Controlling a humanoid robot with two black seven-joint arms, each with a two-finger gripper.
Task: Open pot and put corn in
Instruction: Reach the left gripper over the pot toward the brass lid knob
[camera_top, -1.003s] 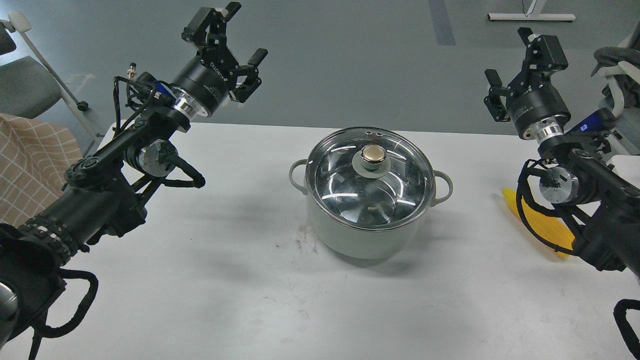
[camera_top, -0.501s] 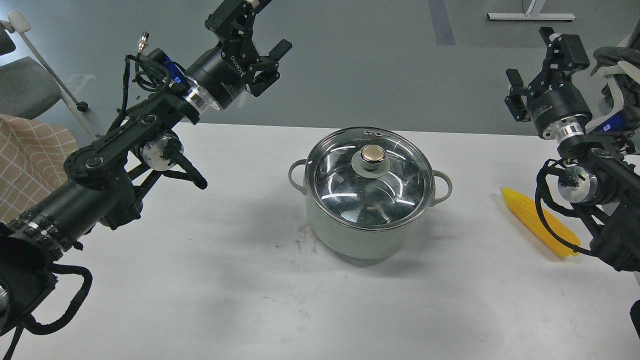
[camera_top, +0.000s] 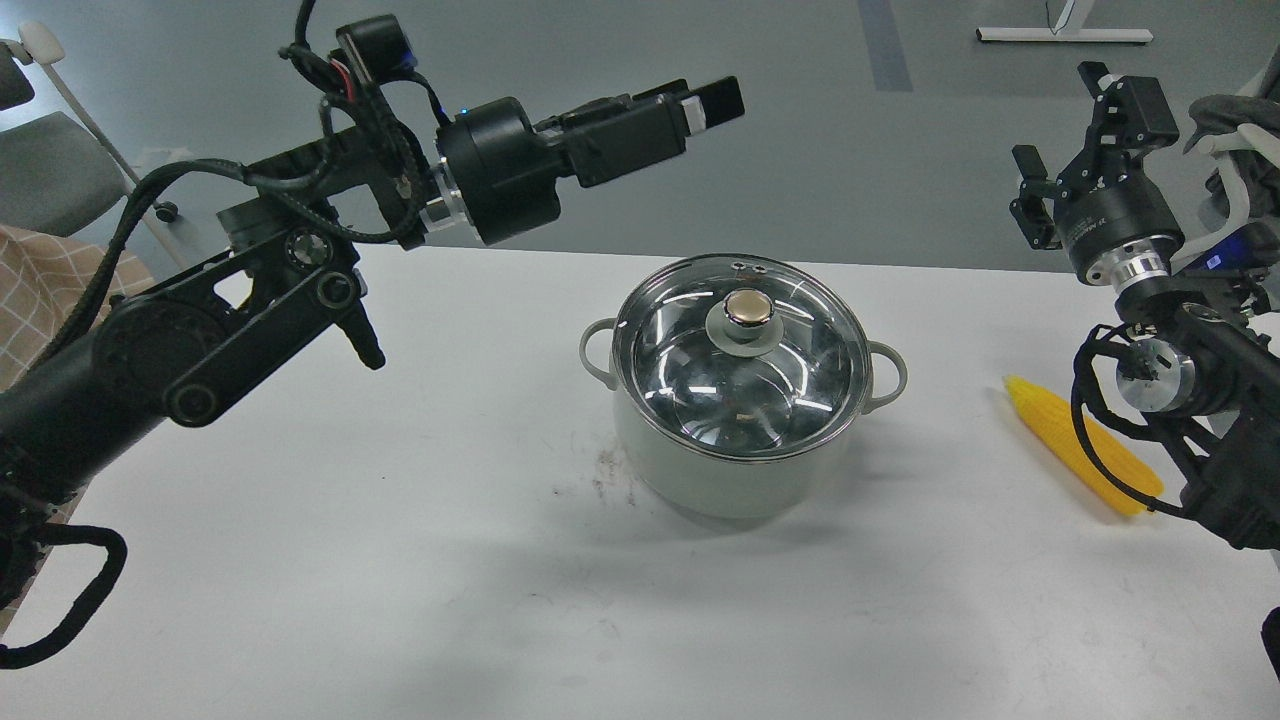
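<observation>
**Lidded pot at centre of the table, corn at the right, both grippers raised**

The pot (camera_top: 735, 470), pale grey-green with a steel rim and two small loop handles, stands upright just right of the frame's centre on the white table (camera_top: 400, 560). Its round glass lid (camera_top: 690, 360) sits on it and covers the whole opening; the gold knob (camera_top: 747, 309) rises from the lid's middle, a little toward the far side.

The corn (camera_top: 1060, 440), a bright yellow cob, lies flat on the table at the right of the frame, well apart from the pot, its tapered end pointing toward the upper left. Cables of the right arm cross its lower end.

The left gripper (camera_top: 715, 100) hangs in the upper middle of the frame, above and behind the pot's left side, pointing right and touching nothing. It is seen side-on and its fingers overlap, so whether they are spread or together cannot be told. The right gripper (camera_top: 1070, 130) is held up in the upper right corner, its two fingers spread apart with nothing between them, well above the corn.

A grey chair (camera_top: 50, 170) and a checked cloth (camera_top: 50, 300) sit at the left edge.
</observation>
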